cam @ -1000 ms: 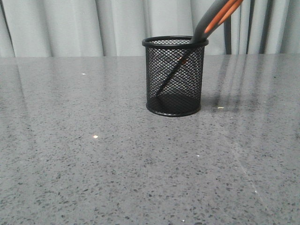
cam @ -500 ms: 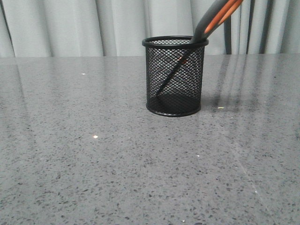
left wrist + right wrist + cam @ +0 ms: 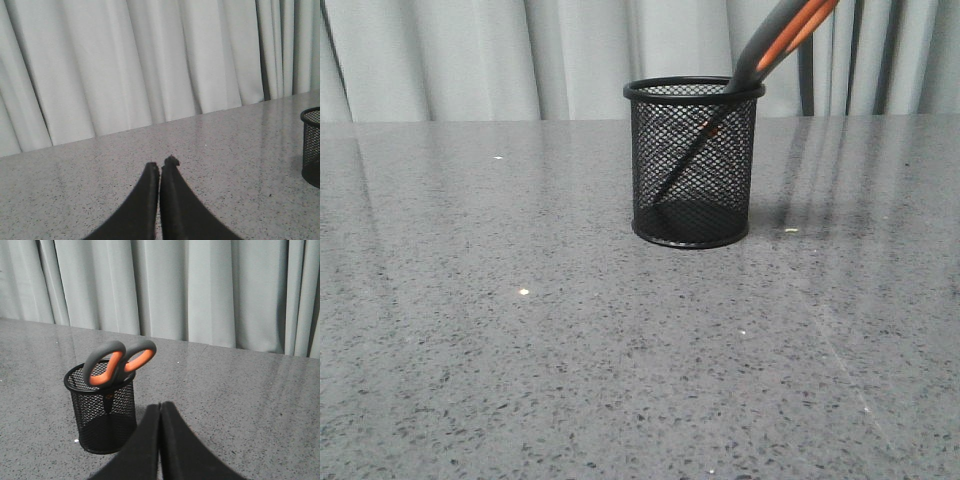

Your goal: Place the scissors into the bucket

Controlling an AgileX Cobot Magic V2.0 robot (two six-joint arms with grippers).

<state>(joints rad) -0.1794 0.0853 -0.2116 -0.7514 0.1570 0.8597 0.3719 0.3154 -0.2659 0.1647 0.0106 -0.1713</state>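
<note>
Scissors (image 3: 118,362) stand in the bucket (image 3: 102,412), apart from both empty, seemingly closed jaws.

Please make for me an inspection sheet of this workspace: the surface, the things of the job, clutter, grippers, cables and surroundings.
Surface: grey speckled table, glossy, with faint reflections.
Job's things: scissors stand blades down inside the bucket, tilted, handles leaning on the rim and sticking out above it; bucket upright on the table.
Clutter: nothing seen, only tiny light specks on the surface.
Grippers: left gripper shut, holding nothing, above the table away from the bucket; right gripper shut, holding nothing, apart from the bucket.
Cables: nothing seen.
Surroundings: pale pleated curtain behind the table.
</note>
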